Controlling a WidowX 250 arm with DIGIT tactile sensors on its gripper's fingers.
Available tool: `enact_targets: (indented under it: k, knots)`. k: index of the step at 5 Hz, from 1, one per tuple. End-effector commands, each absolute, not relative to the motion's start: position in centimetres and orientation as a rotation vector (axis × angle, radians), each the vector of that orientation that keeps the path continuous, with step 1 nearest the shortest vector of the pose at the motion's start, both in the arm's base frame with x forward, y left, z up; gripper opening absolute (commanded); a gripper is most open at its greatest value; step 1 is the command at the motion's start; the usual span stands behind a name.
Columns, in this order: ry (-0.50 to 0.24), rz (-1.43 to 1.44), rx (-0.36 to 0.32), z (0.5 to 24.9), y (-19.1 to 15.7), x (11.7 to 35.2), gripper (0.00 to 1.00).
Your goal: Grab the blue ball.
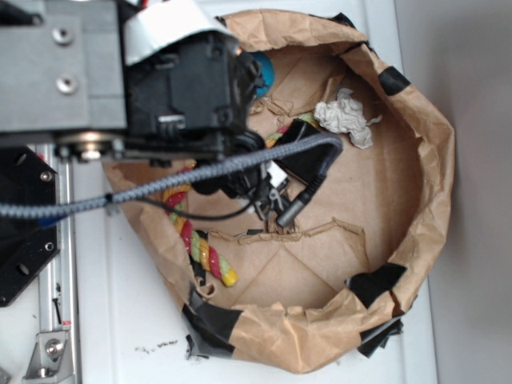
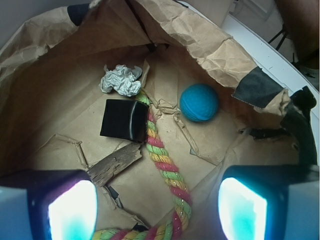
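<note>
The blue ball (image 2: 199, 102) is a small teal, dimpled sphere lying on the brown paper floor near the bag's wall, up and to the right in the wrist view. In the exterior view only a sliver of the blue ball (image 1: 262, 72) shows beside the black arm (image 1: 184, 88). My gripper (image 2: 157, 210) hangs above the floor, open, with nothing between its glowing fingertips (image 2: 72, 212). Below it lie the rope and bare paper. The ball is well ahead of the jaws and apart from them.
A crumpled-paper bag wall (image 2: 210, 45) rings the area. Inside lie a glossy black square pad (image 2: 124, 120), a crumpled grey wad (image 2: 120, 80), a multicoloured rope (image 2: 165, 170) and a wood scrap (image 2: 115, 164). A cable (image 1: 240, 164) crosses the bag in the exterior view.
</note>
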State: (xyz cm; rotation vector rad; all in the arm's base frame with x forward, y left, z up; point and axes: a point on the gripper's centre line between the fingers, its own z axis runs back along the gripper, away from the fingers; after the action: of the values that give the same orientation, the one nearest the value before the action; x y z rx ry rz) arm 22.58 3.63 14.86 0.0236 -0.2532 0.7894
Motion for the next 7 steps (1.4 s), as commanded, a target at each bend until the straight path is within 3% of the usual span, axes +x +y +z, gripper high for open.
enact_targets:
  k: [1,2,5,6,7]
  knots:
    - [-0.300,0.959,0.059,13.1,5.0,23.9,1.00]
    - [-0.281,1.136,0.024,11.3,5.1,25.9,1.00]
    - [-0.285,1.421,0.153,6.4,9.6,24.8,1.00]
    - [-0.306,1.441,0.135,6.1,10.7,23.6,1.00]
    - [-0.267,1.476,0.093,6.1,11.7,23.7,1.00]
